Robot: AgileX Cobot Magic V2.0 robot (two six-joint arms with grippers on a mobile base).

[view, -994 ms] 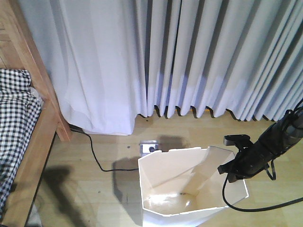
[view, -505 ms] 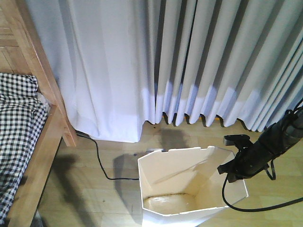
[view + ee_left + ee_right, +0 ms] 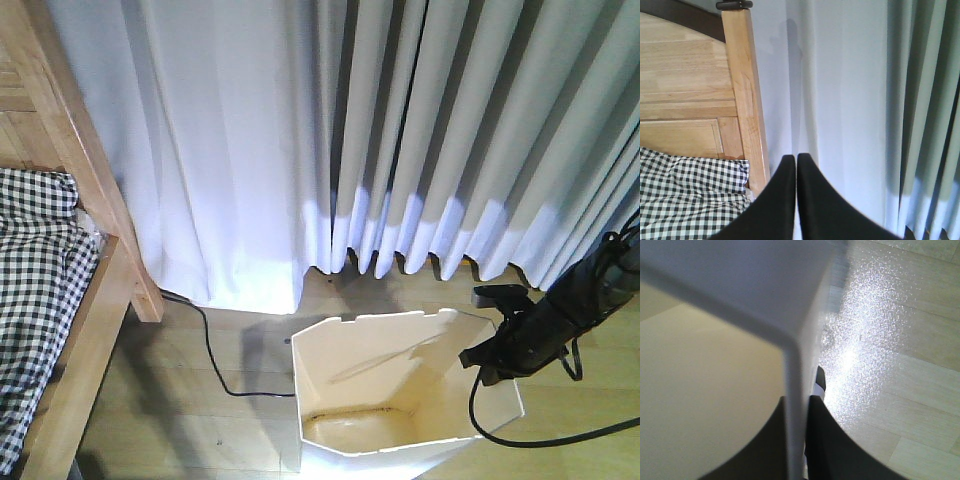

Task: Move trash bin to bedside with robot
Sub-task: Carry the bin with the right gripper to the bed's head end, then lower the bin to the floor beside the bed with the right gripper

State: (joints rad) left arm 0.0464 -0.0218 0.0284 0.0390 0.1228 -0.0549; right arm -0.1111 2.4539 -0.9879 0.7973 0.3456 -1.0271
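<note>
The right end effector pinches the rim of the white tapering plastic trash bin at five o'clock; the left end effector is closed, empty. Transport seems underway: next the bin must travel toward the light wooden bed frame at nine o'clock

The trash bin is smooth white plastic, slightly glossy (stained low inside). The left bed frame is grained wood, its bedding checked cloth. The far curtains are matt cloth, and the floor is sheeny wood.
</note>
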